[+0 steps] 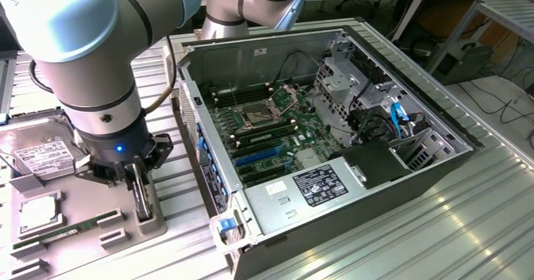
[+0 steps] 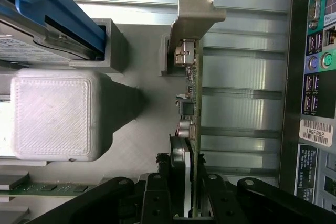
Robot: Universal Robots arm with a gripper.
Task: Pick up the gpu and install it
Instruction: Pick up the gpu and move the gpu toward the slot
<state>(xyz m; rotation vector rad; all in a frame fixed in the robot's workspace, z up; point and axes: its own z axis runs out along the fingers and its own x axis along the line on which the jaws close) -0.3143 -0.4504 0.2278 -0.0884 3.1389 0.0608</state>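
Gripping the graphics card (image 2: 191, 93) now, with the tool (image 2: 185, 182) closed flat against both faces of the board, on the stretch away from the metal bracket (image 2: 195, 19). Standing on edge in its slot in the grey holder (image 1: 84, 195) on the worktop (image 1: 467, 230), just beside the open computer case (image 1: 442, 127). Apparently not yet raised out of that slot.

For a clean grab:
- Stay square to the board, bearing on flat areas rather than the fan, to avoid cracking or tilting anything.
- Confirm a firm bite before any pull. Thin and weighted at the bracket end, so probably prone to swinging if pinched off-centre.
- Draw straight up along the slot, with no twist, to spare the lower edge and the holder block (image 2: 169, 59) cradling the bracket end.
- Go slowly at first, watching for binding in the slot. On any snag, ease off rather than forcing.
- Keep clear of the hard drive (image 1: 37, 149) and the memory stick (image 1: 62, 233) resting in the same holder.
- Mind the arm's bulk so close to the case wall.
- Keep the card upright and its bracket facing the same way.
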